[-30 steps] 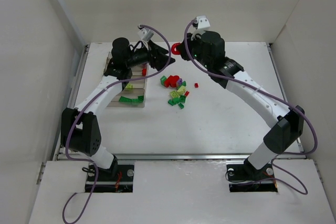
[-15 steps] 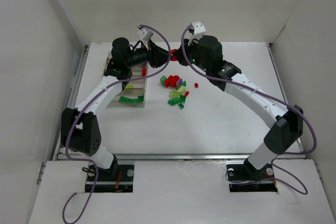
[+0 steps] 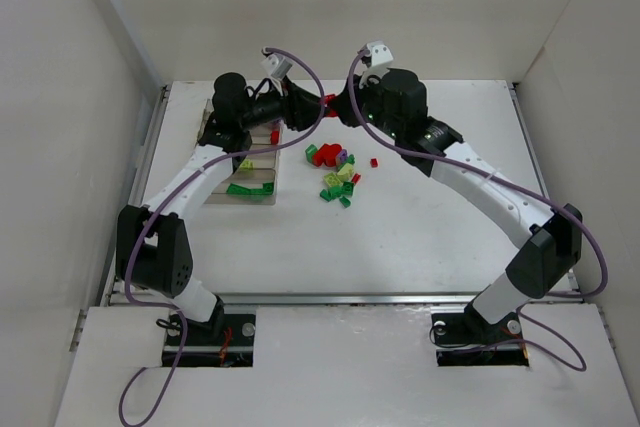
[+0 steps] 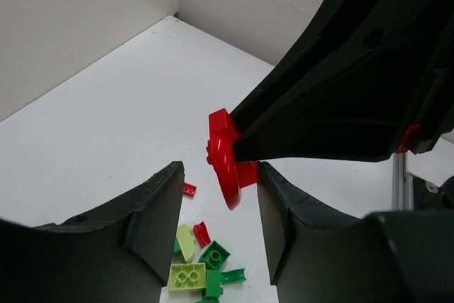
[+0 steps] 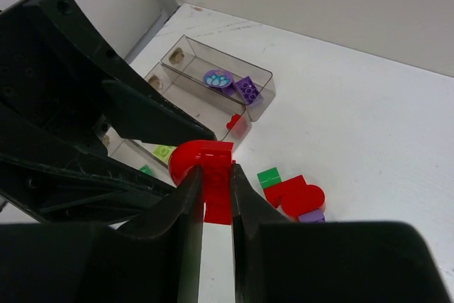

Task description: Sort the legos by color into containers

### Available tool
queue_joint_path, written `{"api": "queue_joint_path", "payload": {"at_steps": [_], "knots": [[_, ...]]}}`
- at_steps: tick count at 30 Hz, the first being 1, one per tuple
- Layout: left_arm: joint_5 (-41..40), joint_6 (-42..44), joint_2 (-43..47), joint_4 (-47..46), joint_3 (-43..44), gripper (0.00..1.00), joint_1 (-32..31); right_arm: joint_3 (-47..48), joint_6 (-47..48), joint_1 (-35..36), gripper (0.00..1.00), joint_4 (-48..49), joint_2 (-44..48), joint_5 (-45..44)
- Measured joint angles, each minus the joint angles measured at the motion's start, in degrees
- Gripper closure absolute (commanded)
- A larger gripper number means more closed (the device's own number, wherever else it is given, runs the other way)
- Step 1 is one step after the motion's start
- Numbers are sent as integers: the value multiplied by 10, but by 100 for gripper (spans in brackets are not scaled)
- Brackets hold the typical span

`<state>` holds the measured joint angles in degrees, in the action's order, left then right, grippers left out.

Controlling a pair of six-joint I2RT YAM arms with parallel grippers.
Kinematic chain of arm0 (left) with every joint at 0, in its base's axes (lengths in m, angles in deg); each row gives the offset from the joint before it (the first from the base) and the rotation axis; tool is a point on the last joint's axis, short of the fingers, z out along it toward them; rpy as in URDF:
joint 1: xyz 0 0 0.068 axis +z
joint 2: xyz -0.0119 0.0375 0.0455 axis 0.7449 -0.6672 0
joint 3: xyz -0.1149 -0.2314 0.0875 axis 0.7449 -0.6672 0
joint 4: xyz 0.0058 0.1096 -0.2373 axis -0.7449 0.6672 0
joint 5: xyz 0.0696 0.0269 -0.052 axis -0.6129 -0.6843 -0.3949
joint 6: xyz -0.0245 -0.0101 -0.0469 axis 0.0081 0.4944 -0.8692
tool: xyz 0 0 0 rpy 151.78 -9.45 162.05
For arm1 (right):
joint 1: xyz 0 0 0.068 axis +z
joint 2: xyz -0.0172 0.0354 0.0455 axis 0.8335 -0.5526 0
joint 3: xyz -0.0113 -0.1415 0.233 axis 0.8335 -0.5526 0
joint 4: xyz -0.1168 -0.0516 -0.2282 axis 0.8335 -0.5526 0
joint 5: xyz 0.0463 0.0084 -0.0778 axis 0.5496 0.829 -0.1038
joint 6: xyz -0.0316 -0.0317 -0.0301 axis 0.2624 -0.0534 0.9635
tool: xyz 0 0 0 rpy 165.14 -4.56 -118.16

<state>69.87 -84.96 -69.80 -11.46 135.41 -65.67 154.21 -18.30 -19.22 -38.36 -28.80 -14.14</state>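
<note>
My right gripper (image 5: 213, 169) is shut on a red curved lego (image 5: 203, 154) and holds it in the air beside the clear tray (image 3: 274, 179). My left gripper (image 4: 220, 175) faces it, open, one finger on each side of that red lego (image 4: 225, 155); a gap shows on the left side. In the top view both grippers meet around (image 3: 326, 101) the red lego. The tray's compartments hold purple legos (image 5: 228, 81), a red one (image 5: 236, 123), lime ones (image 3: 246, 163) and green ones (image 3: 250, 188). Loose legos (image 3: 338, 173) lie in a pile right of the tray.
The pile holds a red block (image 5: 298, 195), a green brick (image 5: 269, 177), lime (image 4: 186, 276) and green (image 4: 214, 254) pieces, plus a small red brick (image 3: 374, 161) apart on the right. White walls close in the table on three sides.
My right gripper has carried the red lego left until it sits between the left gripper's fingers. The left jaws have narrowed around it.
</note>
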Motion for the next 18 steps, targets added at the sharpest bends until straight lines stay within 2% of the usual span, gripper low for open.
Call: {"api": "queue_joint_path", "payload": {"at_steps": [2, 5, 7, 8, 12, 13, 15, 16, 18], "knots": [[0, 0, 0, 0, 0, 61, 0, 0, -1, 0, 100, 1, 0, 4], [3, -1, 0, 0, 0, 74, 0, 0, -2, 0, 100, 5, 0, 9], [6, -2, 0, 0, 0, 87, 0, 0, -1, 1, 100, 7, 0, 11], [7, -3, 0, 0, 0, 100, 0, 0, -1, 1, 100, 8, 0, 12], [7, -4, 0, -1, 0, 100, 0, 0, -1, 1, 100, 9, 0, 13], [7, -4, 0, -1, 0, 100, 0, 0, -1, 1, 97, 9, 0, 14], [7, -4, 0, -1, 0, 100, 0, 0, -1, 0, 84, 10, -1, 17], [7, -4, 0, -1, -1, 100, 0, 0, -1, 0, 64, 11, -2, 19], [9, -3, 1, -2, -8, 100, 2, 0, -4, 0, 31, 16, -6, 24]]}}
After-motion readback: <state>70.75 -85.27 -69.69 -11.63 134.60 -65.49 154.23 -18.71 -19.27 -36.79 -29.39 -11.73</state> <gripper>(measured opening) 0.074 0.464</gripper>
